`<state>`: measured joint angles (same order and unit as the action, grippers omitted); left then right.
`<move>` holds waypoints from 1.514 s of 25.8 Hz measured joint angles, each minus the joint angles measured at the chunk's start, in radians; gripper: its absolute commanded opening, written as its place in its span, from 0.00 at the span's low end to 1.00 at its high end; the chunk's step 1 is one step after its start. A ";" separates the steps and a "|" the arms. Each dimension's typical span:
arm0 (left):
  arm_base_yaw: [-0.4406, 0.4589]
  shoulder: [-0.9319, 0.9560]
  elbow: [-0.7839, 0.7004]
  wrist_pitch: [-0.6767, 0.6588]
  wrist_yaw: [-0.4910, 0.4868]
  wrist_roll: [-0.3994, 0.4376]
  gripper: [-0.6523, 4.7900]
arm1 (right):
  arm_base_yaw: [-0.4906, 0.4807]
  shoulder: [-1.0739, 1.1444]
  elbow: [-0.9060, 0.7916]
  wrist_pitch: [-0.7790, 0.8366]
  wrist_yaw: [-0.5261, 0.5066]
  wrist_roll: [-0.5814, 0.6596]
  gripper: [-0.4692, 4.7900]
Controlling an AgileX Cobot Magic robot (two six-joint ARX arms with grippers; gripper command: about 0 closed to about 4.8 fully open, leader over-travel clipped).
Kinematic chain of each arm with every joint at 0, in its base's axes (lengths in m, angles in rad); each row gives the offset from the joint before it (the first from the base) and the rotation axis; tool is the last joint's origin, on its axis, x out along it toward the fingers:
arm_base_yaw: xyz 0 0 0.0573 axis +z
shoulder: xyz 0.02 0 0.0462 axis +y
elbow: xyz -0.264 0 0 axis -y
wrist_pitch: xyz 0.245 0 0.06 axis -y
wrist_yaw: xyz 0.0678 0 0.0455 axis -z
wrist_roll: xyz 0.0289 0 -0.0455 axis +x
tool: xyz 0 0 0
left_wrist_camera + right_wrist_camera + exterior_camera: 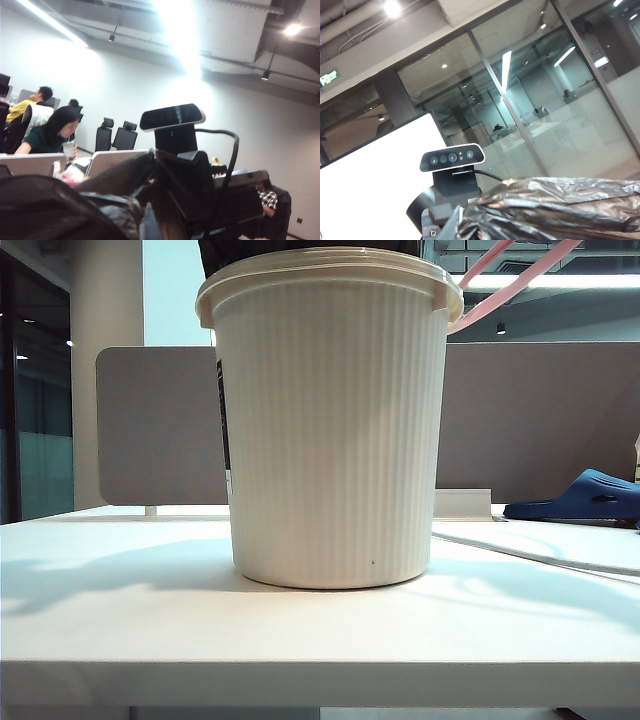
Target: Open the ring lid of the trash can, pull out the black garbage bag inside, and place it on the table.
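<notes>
Exterior view: evenly bright, sharp; soft shadows spread across the counter [120, 620] left and right of the trash can [330, 430]. Left wrist view: ceiling strip light [177, 35] blown out, glare washing the wall, foreground dark and blurred. Right wrist view: dimmer, glass reflections, glossy highlights on the black garbage bag [555, 210].

Each wrist view shows the other arm: black boxy wrist housing [200, 185], black looping cable [232, 150], oblong black camera [452, 157] with seemingly 4 lenses, silver-rimmed
</notes>
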<state>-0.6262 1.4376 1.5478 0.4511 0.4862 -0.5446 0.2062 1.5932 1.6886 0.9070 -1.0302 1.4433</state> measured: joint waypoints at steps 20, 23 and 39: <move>0.000 0.001 0.145 -0.072 0.034 -0.008 0.11 | 0.066 0.000 0.056 -0.056 0.044 0.025 0.09; 0.005 0.002 0.162 -0.073 0.032 -0.008 0.11 | 0.066 0.000 0.056 -0.056 0.045 0.027 0.09; 0.068 0.004 0.235 -0.070 0.027 -0.023 0.11 | 0.060 -0.008 0.159 -0.074 0.018 0.027 0.40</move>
<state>-0.5579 1.4414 1.7828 0.3813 0.5129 -0.5674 0.2661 1.5856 1.8481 0.8326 -1.0119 1.4700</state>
